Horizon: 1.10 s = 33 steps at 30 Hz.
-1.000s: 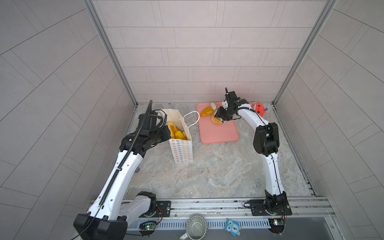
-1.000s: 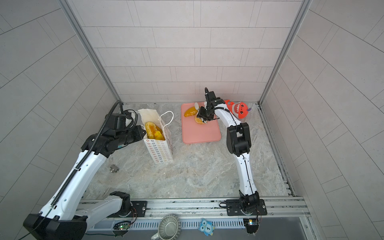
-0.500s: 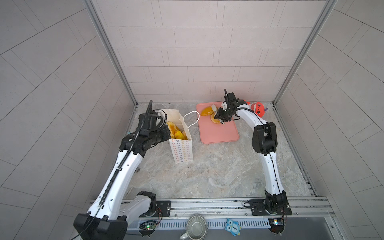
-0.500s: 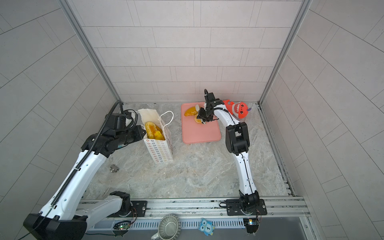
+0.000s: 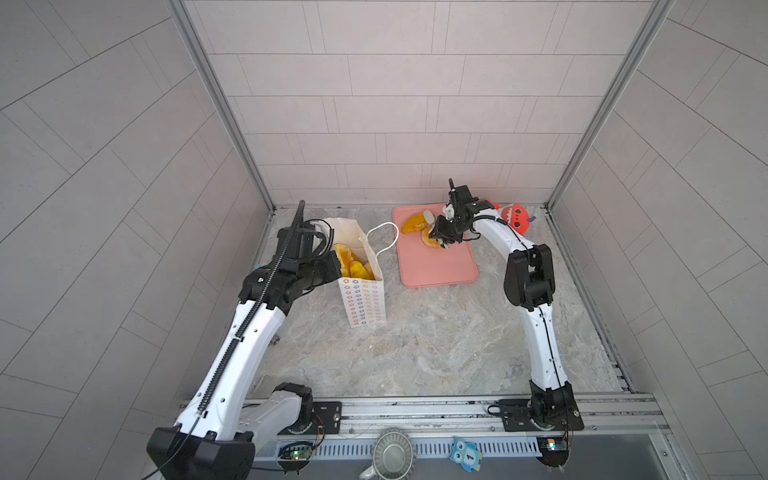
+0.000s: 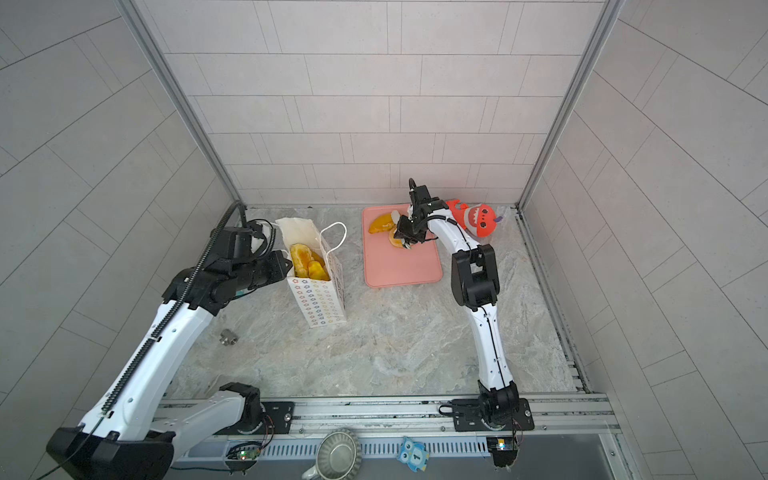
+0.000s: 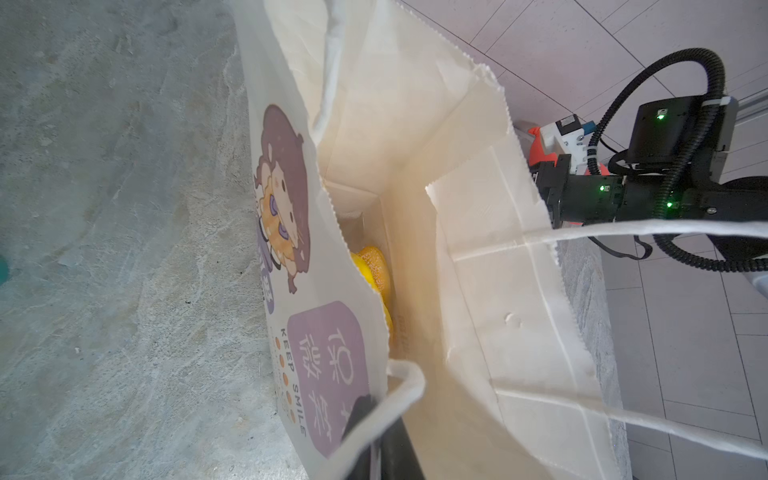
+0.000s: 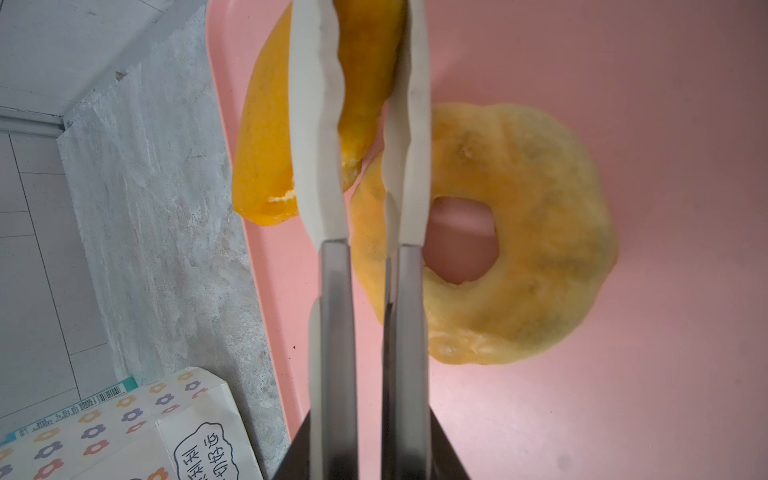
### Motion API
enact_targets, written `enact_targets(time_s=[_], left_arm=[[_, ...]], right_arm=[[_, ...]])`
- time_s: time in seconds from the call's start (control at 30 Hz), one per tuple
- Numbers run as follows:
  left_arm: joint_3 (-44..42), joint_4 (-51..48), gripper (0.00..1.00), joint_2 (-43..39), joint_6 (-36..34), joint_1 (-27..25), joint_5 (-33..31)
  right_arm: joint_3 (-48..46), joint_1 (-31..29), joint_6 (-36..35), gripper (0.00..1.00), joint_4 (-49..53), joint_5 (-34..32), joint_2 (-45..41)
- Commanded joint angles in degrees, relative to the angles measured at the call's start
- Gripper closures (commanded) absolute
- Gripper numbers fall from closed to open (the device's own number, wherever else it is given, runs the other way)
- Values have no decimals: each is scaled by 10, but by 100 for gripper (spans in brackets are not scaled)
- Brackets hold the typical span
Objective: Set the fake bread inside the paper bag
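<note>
The white paper bag (image 5: 363,299) (image 6: 320,299) stands open at the left, with several golden pieces of fake bread (image 5: 353,262) (image 7: 374,266) inside. My left gripper (image 5: 332,262) (image 7: 378,440) is shut on the bag's near wall beside a cord handle. On the pink tray (image 5: 436,266) (image 8: 623,83) lie a long loaf (image 5: 411,225) (image 8: 262,145) and a ring doughnut (image 5: 430,242) (image 8: 540,228). My right gripper (image 5: 436,232) (image 8: 361,41) is shut low over them, with the loaf's end between its white fingers. The doughnut's rim also shows between the fingers; I cannot tell whether it is pinched.
A red plush shark (image 5: 515,216) (image 6: 478,218) lies against the back wall right of the tray. A small metal fitting (image 6: 227,336) sits on the marble floor near the left arm. Tiled walls enclose three sides, and a rail runs along the front edge.
The right gripper's fingers have closed in over the bread on the tray, and its wrist shifted slightly. The left arm and the bag have not moved.
</note>
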<state>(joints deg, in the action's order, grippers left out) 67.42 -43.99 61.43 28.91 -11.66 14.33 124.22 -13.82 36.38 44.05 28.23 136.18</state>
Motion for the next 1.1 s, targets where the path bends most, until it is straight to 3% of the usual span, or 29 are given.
enact_targets(time_s=[0.0,0.33,1.07], left_arm=[[2,-17,90,-4,-5,0,-8],[3,-21,90,-12,-4,0,-9],[11,-32,90,-22,-5,0,-11]], right_arm=[[-7,0,-7,72,7,8,-53],[-26,0,-18,74,14,6,-110],[-76,1,-78,74,43,-68,-250]])
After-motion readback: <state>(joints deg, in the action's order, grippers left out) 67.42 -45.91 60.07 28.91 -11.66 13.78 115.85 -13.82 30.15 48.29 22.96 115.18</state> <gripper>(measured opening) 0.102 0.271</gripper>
